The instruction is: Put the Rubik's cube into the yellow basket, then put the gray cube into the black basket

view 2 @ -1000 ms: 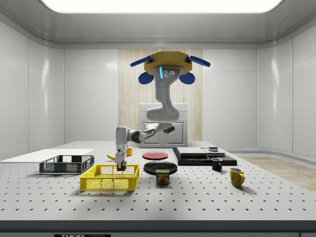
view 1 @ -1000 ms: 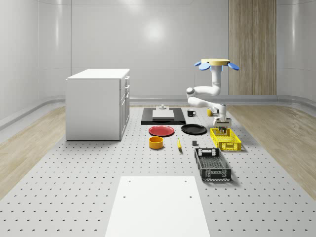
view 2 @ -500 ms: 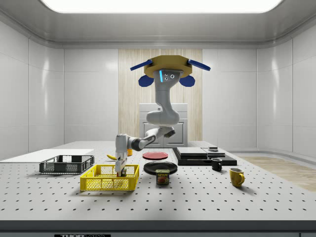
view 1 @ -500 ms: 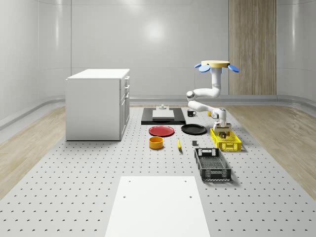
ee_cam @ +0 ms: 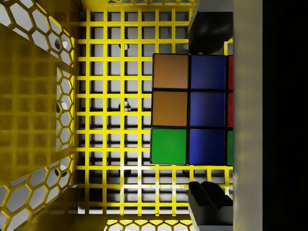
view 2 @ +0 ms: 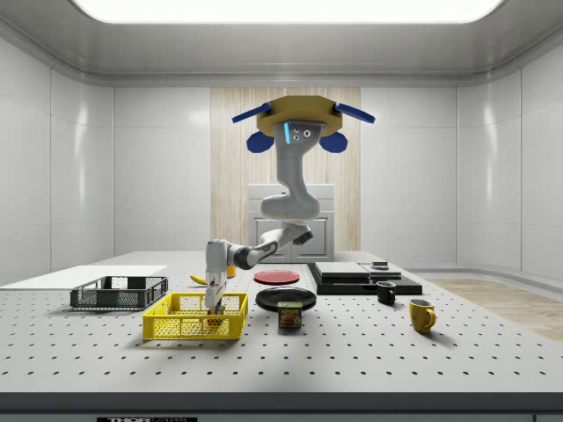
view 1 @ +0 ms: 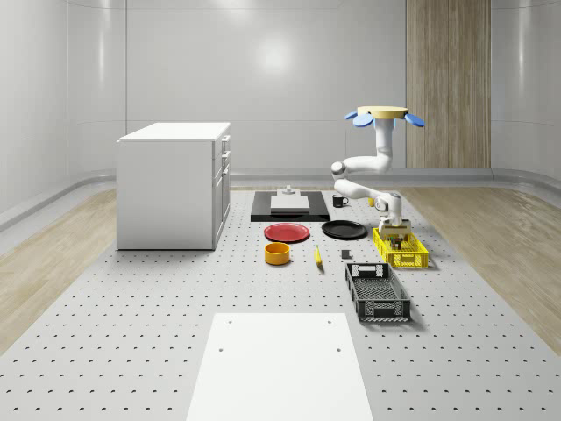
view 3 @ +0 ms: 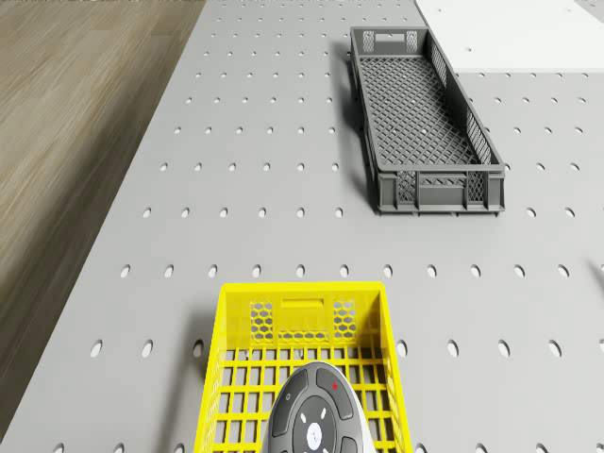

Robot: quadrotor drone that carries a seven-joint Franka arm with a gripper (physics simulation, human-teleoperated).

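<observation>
The drone hovers above the table beside the yellow basket. Inside the basket, the gripper clasps the Rubik's cube, faces square to the mesh.

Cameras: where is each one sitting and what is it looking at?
Whole-scene view: off the robot, high, looking down the table; the drone hovers past the yellow basket.
Side view: off the robot at the table's side; drone, arm and gripper down in the basket.
Drone view: on the drone's body, forward and down; the arm's wrist over the yellow basket, the black basket ahead.
Wrist view: on the wrist, into the basket; fingers beside the Rubik's cube.
All four show the yellow basket.
</observation>
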